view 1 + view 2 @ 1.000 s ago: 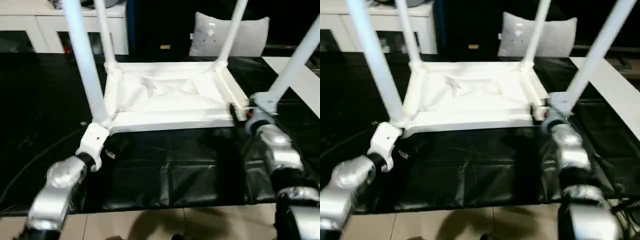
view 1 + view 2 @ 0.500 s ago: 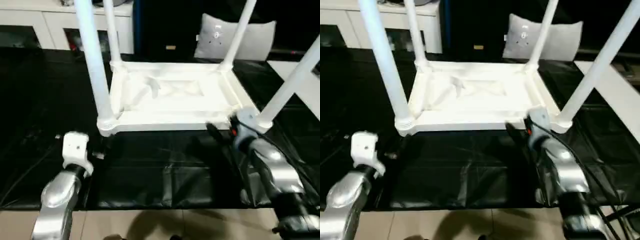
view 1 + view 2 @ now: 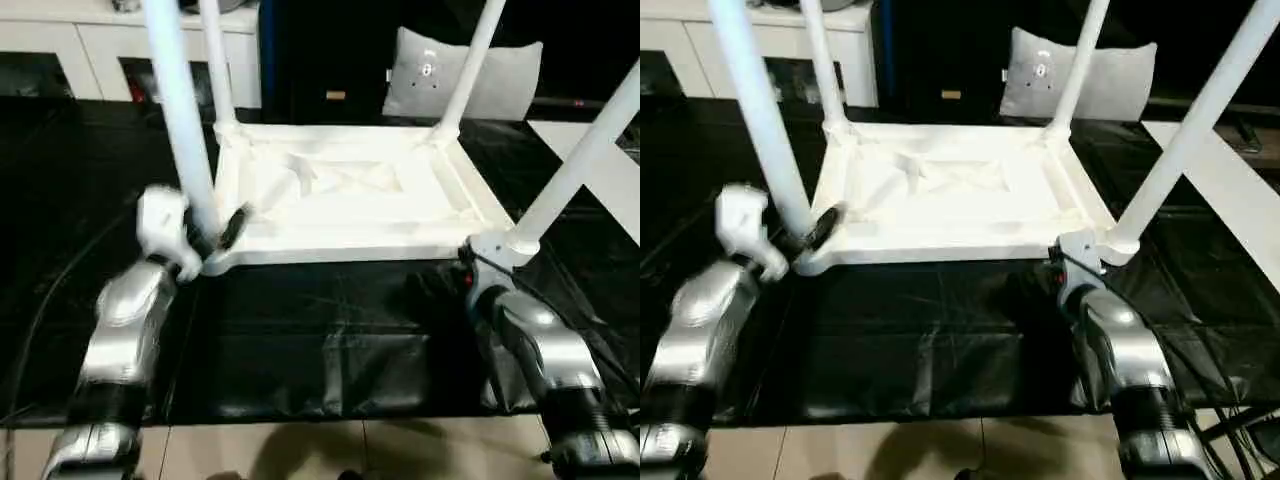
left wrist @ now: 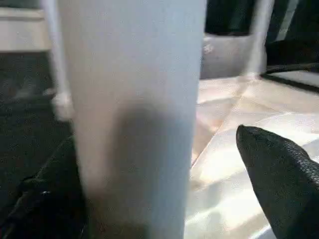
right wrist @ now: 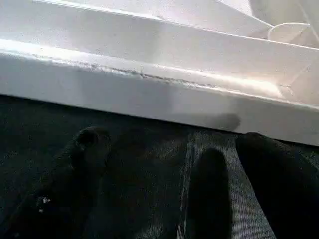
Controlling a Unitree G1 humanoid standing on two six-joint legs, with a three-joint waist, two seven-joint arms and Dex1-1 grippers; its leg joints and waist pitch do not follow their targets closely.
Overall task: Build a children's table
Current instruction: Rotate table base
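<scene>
With the left gripper [image 3: 213, 237] spread either side of the near-left leg [image 3: 178, 110] and the right gripper [image 5: 164, 169] less widely open beside the table [image 3: 350, 190], an uneven squeeze could tip it.

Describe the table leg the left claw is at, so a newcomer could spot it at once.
An upside-down white table lies on a black sheet, its four legs pointing up. The leg meant stands in the near corner on the robot's left. Alone among the four, it rises between the open fingers of the left claw.
</scene>
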